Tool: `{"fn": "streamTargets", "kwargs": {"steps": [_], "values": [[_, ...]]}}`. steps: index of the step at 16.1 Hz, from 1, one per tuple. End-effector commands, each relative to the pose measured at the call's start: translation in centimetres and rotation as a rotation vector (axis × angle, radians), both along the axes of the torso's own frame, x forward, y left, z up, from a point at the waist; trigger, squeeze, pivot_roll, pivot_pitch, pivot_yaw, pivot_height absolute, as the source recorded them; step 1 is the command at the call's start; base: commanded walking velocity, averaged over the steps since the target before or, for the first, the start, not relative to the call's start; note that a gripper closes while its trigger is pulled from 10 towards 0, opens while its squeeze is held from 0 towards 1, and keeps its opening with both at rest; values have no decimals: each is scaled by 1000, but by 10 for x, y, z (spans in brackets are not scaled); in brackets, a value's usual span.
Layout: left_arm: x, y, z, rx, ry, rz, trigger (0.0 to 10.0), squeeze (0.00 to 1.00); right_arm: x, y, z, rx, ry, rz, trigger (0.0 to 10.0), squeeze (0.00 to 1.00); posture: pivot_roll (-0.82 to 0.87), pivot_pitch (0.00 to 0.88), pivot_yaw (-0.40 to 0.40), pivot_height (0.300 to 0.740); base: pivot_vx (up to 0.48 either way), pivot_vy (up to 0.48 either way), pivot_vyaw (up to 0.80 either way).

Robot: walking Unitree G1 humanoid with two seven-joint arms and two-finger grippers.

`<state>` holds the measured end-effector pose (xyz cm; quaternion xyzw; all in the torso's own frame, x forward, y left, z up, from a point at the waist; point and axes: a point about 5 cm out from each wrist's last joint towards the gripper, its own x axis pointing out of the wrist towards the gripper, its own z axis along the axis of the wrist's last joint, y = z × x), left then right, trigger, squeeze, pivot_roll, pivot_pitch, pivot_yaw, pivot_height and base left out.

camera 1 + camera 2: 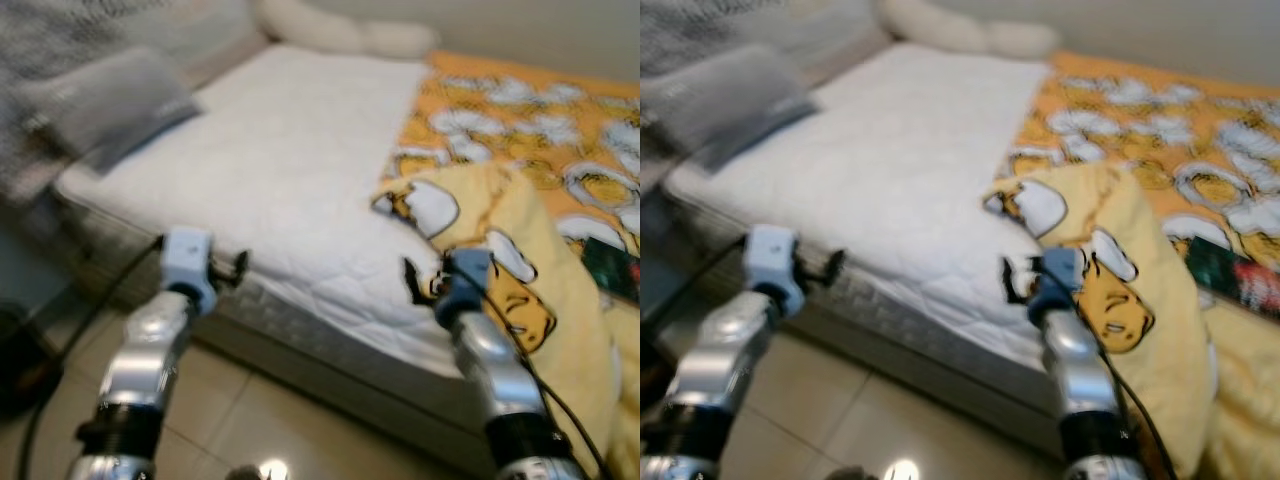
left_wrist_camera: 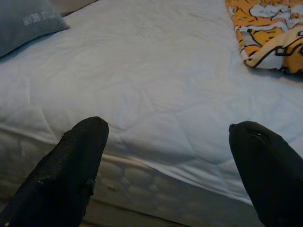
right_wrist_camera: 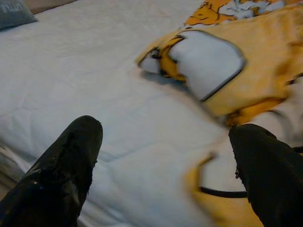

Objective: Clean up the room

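A big bed [image 1: 290,190] fills the middle of the head views. It has a white quilted mattress top. There is a black bin on the floor at the far left, and there are things lying on the bed.

One yellow blanket [image 1: 500,250] with white and orange cartoon shapes lies on the right side of the frame. It is bunched up and folded over itself, and its lower part hangs down over the bed's edge at the lower right. One grey pillow [image 1: 110,105] sits at the upper left. One long white pillow [image 1: 340,35] lies at the top middle, by the wall. A small dark thing [image 1: 612,268] rests on the blanket at the right edge; it is too blurry to name.

There are two grippers. The left gripper [image 2: 165,156] is at the lower left, near the side of the bed, and its two black fingers [image 2: 71,165] are spread wide apart with nothing between them. The right gripper [image 3: 165,161] is at the lower middle right, right at the blanket's edge. Its fingers [image 3: 66,165] are spread wide too, holding nothing.

The floor [image 1: 250,420] at the bottom has pale tiles.
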<state>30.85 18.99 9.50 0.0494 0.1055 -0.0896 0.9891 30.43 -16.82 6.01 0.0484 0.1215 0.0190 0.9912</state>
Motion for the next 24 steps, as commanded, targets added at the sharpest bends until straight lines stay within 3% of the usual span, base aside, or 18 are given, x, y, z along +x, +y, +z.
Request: {"fn": "streamTargets", "kwargs": {"steps": [1, 4, 18, 21, 24], "values": [[2, 3, 3, 13, -9, 3, 10000, 886, 3, 3, 4, 7, -15, 2, 10000, 1000, -8, 0, -1, 740, 0, -480, 794], [2, 3, 3, 14, -8, 2, 10000, 886, 2, 3, 2, 3, -11, 1, 10000, 1000, -8, 0, -1, 740, 0, -480, 667], [2, 1, 3, 18, -5, -8, 10000, 886, 1, 5, 0, -4, -1, 21, 10000, 1000, -7, 0, -2, 740, 0, -480, 0], [1, 0, 2, 17, -4, -13, 10000, 886, 1, 7, -1, -4, 2, 31, 10000, 1000, -7, 0, -3, 740, 0, -480, 800], [1, -1, 2, 17, -4, -17, 10000, 875, 0, 6, -3, 11, 15, 19, 10000, 1000, -7, 0, -3, 740, 0, -425, 0]]}}
